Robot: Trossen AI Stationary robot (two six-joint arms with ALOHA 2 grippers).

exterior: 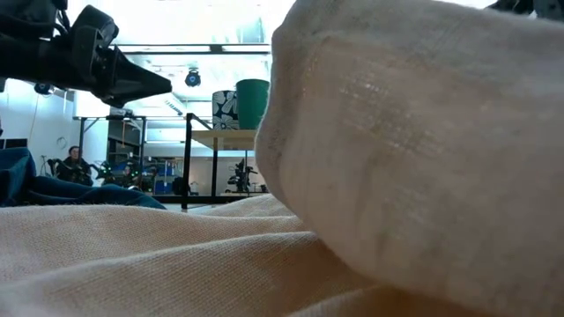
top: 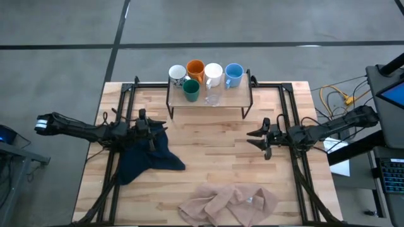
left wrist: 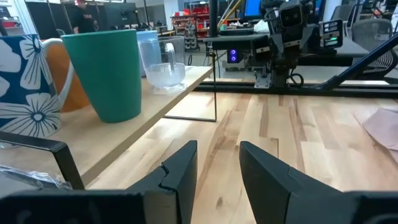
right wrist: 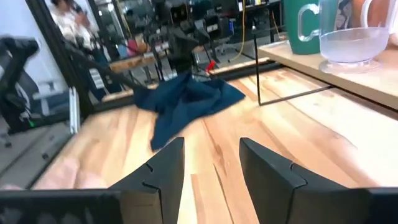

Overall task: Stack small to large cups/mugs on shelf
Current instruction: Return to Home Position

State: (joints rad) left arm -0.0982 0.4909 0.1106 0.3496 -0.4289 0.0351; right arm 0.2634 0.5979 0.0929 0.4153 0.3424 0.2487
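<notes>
Crowding the wooden shelf [top: 235,96], five mugs [top: 191,90] stand; left hand [top: 161,130], right hand [top: 253,139] gape empty.

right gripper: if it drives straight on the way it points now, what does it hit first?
Likely the dark blue cloth, after bare tabletop. The right gripper points at it, clear of the shelf. Height is unclear: it might pass over the cloth and meet the left gripper instead.

left gripper [top: 161,130] parted, empty, pointing inward | right gripper [top: 254,139] parted, empty, pointing inward
</notes>
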